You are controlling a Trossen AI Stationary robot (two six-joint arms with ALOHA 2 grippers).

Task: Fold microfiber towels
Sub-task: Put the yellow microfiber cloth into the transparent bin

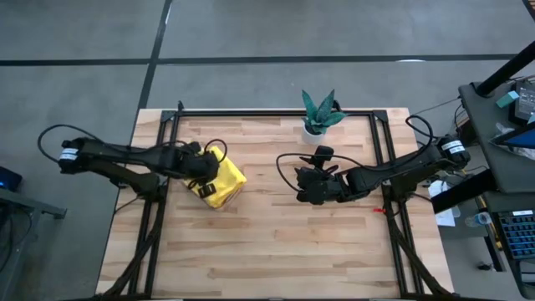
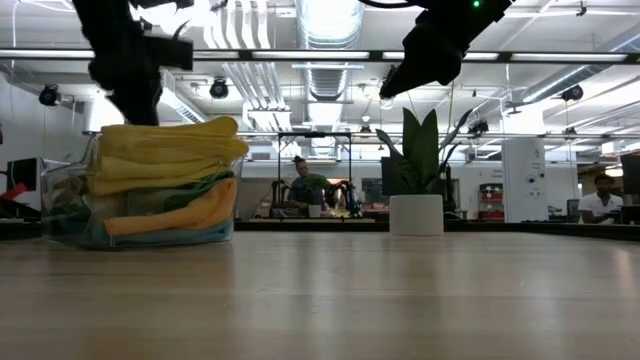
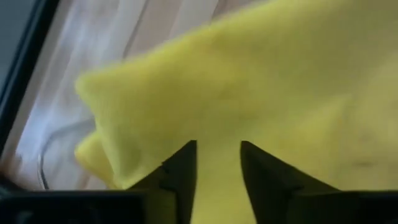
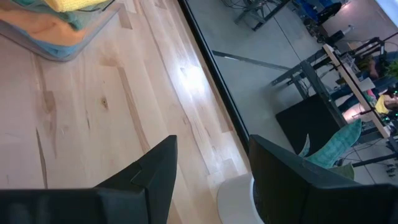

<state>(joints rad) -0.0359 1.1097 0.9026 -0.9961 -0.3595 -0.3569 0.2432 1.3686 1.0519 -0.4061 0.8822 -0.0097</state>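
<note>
Left tool (image 3: 217, 171) seemingly on top yellow towel (image 1: 224, 177), fingers apart.

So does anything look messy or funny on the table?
A bit. The towels are heaped in the clear tray well above its rim, and the top yellow towel spills over the edge. The left pincer is right on it. The plant stands upright.

Dark cabled arms (image 1: 125, 156), seemingly white-banded
</note>
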